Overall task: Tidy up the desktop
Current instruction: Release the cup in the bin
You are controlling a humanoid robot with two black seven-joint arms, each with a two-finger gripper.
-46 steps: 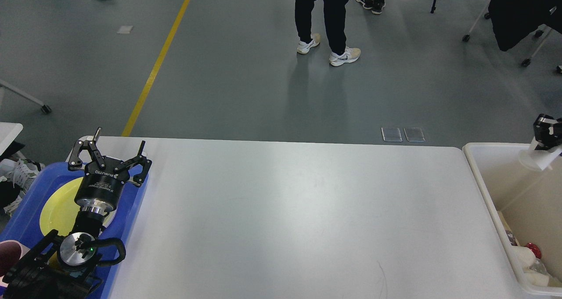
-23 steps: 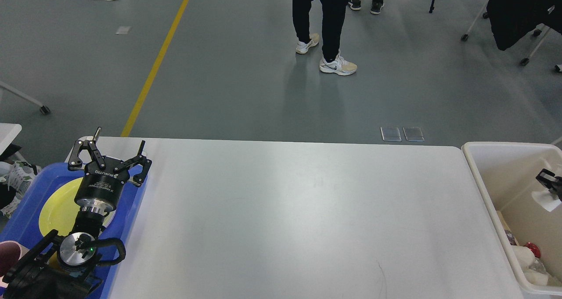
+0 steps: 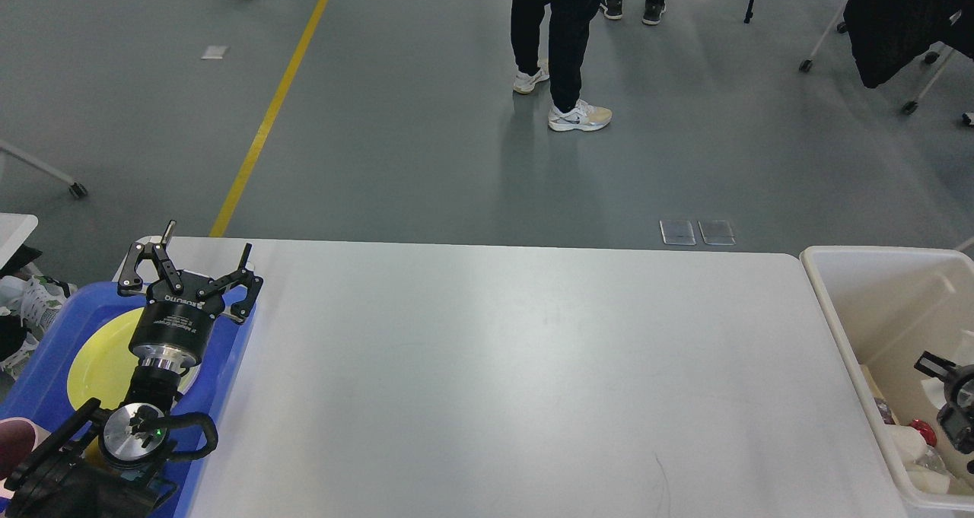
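My left pincer (image 3: 191, 265) hangs open over the blue tray (image 3: 228, 351); the right pincer (image 3: 940, 370), inside the cream bin (image 3: 837, 305), is too cropped to judge. Between them the bench (image 3: 517, 373) looks rigid, smooth, heavy: nothing graspable.

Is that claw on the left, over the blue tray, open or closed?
Open. The left claw has its two black fingers spread wide apart with nothing between them, above the blue tray and its yellow plate.

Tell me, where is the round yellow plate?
In the head view, the round yellow plate lies far left in the blue plastic tray, partly under the left gripper.
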